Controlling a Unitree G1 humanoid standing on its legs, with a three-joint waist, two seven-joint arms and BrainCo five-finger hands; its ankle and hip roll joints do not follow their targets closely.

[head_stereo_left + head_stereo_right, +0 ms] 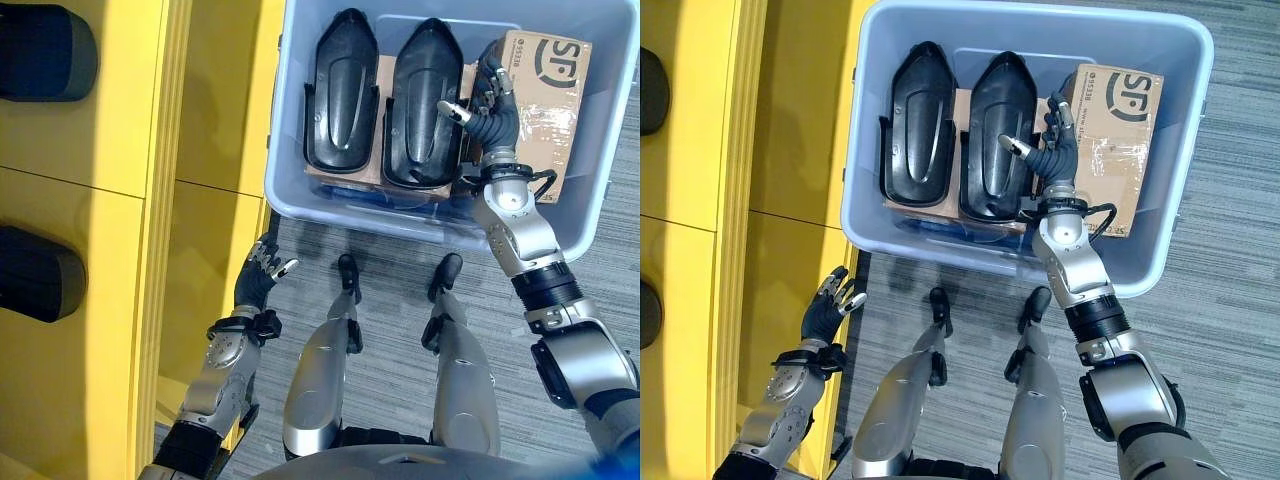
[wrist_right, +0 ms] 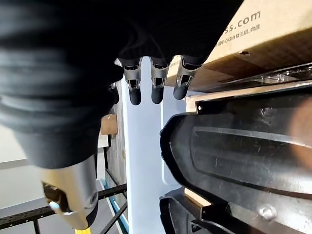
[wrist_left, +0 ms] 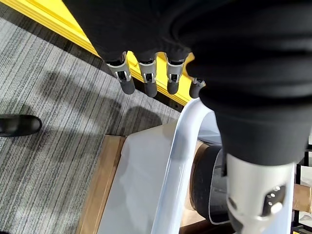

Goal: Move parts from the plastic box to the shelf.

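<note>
2 black moulded parts (image 1: 385,100) side by side, lengthwise in blue-grey plastic box (image 1: 290,120), beside yellow shelf (image 1: 110,130)

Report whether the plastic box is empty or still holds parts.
Still loaded. The plastic box holds two black parts side by side and a cardboard box; the open right hand hovers between them.

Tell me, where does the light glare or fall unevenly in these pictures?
Left eye view: a brighter patch of light lies across the yellow shelf, and the black parts carry a soft sheen. Right eye view: the cardboard box glints where it is taped. Left wrist view: the rim of the plastic box shines pale.
</note>
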